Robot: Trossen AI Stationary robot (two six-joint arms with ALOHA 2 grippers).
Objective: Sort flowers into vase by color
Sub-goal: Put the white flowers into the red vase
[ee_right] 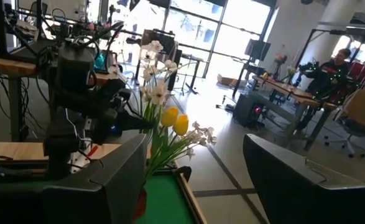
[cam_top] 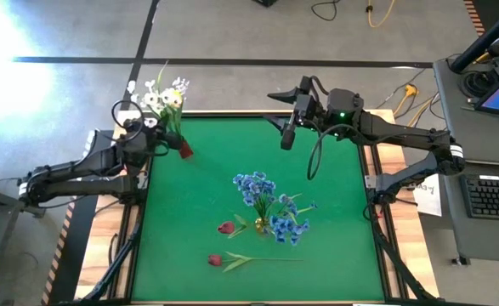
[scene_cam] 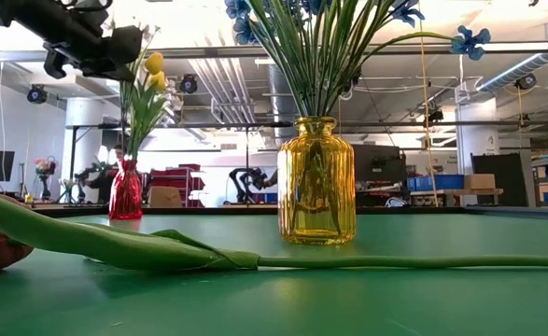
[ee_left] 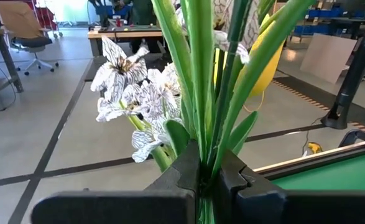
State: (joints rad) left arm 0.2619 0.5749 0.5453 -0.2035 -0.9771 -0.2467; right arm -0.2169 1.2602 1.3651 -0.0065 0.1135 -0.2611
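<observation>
A red vase (cam_top: 184, 150) (scene_cam: 126, 191) stands at the table's far-left corner and holds white blossoms (cam_top: 166, 93) (ee_left: 129, 87) and yellow tulips (scene_cam: 152, 70) (ee_right: 175, 119). My left gripper (cam_top: 151, 129) (ee_left: 202, 180) is up among their stems, shut on them. A yellow vase (cam_top: 261, 225) (scene_cam: 316, 182) at mid-table holds the blue flowers (cam_top: 266, 200). Two red tulips (cam_top: 225, 228) (cam_top: 215, 259) lie flat on the green mat near it. My right gripper (cam_top: 285, 127) (ee_right: 194, 162) hangs open over the far edge and holds nothing. My left gripper pinches a bundle of green stems (ee_left: 201, 146) between its two fingers, well above the red vase's mouth. It comes level from the table's left side, with the fingers across the stems. The stems stand about upright with their lower ends in the vase and the blooms above the fingers.
The nearer red tulip's long stem (scene_cam: 161, 250) stretches across the mat toward the right. Wooden table borders (cam_top: 385, 170) frame the green mat. A desk with a keyboard (cam_top: 496, 195) stands off the right side. Cables lie on the floor beyond the far edge.
</observation>
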